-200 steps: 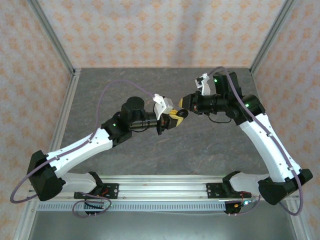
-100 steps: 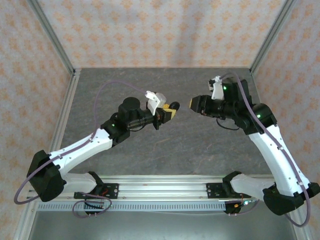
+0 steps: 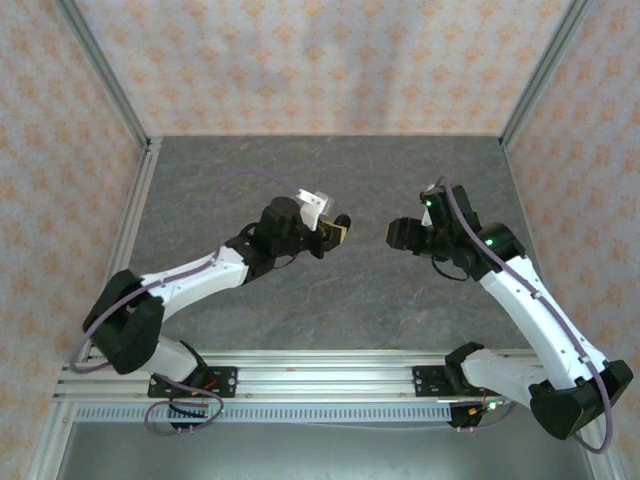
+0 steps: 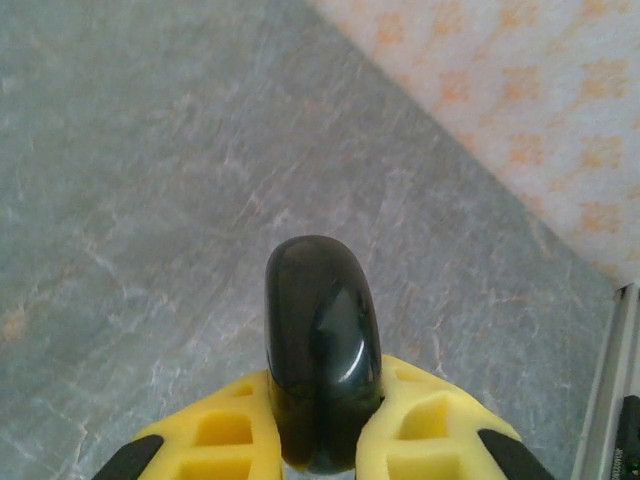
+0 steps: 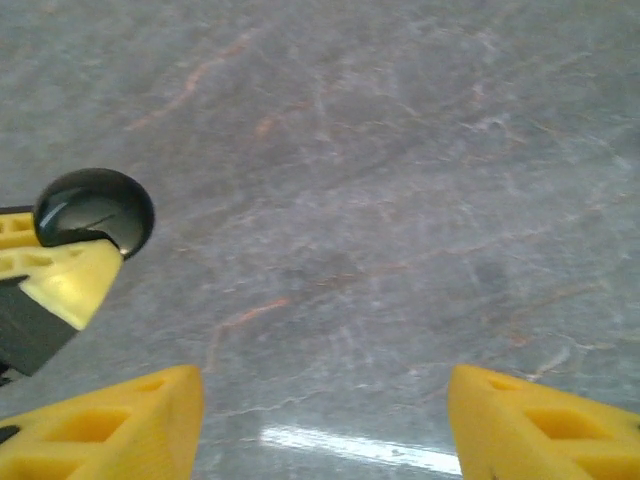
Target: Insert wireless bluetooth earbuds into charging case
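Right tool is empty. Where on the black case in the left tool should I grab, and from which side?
Probably the free rounded end of the case, which sticks out past the left tool clamping its base. Bring the open right tool in head-on, facing the left one, with jaws closing over that end. The shell is glossy and curved, so grip well in from the tip.

Nothing legible anywhere. No lettering, brand, number or sign to make out on the glossy black charging case (image 4: 322,370), on the white arms (image 3: 530,300), on the grey marbled tabletop (image 3: 350,310) or on the orange-patterned walls (image 3: 300,70).
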You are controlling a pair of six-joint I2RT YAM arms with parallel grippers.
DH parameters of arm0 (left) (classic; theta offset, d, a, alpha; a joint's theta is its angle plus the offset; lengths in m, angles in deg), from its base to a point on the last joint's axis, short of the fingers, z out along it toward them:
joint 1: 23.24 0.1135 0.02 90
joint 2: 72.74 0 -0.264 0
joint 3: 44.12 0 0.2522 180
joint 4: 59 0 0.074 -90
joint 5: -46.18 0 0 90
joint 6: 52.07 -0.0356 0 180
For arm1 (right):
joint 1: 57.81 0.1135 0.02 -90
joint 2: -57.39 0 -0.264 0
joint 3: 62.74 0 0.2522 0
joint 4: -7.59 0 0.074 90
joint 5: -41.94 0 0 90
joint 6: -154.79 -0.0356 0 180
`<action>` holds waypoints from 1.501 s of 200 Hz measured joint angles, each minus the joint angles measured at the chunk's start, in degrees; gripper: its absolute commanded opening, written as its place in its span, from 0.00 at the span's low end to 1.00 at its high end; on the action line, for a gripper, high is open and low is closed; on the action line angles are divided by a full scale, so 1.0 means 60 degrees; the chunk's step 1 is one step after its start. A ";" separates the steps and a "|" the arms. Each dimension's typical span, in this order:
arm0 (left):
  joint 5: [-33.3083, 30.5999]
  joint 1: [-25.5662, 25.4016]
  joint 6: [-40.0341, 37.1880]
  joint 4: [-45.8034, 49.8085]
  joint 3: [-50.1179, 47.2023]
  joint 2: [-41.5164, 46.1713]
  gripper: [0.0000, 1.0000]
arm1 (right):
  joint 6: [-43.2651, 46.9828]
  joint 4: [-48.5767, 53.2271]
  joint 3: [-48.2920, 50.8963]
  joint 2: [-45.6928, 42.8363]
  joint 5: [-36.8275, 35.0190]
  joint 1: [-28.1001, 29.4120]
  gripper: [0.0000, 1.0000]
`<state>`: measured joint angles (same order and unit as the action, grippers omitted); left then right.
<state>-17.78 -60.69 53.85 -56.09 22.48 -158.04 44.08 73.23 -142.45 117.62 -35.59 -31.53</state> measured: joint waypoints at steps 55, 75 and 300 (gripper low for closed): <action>-0.0211 -0.0076 0.0474 0.2262 0.2426 -0.2951 0.02 | -0.0222 -0.0200 0.1661 -0.0087 -0.0696 -0.0703 0.77; -0.0211 -0.0339 0.0576 0.2965 0.3319 -0.4054 0.02 | -0.0259 -0.0237 0.2113 -0.0124 -0.0696 -0.1071 0.79; -0.0229 -0.2266 0.1169 0.6317 1.2134 -0.9839 0.44 | -0.0441 -0.0317 0.3271 -0.1982 -0.2477 -0.1854 0.93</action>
<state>-19.16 -74.28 60.87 -18.19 95.28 -217.08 41.44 71.33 -122.82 105.73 -50.45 -42.65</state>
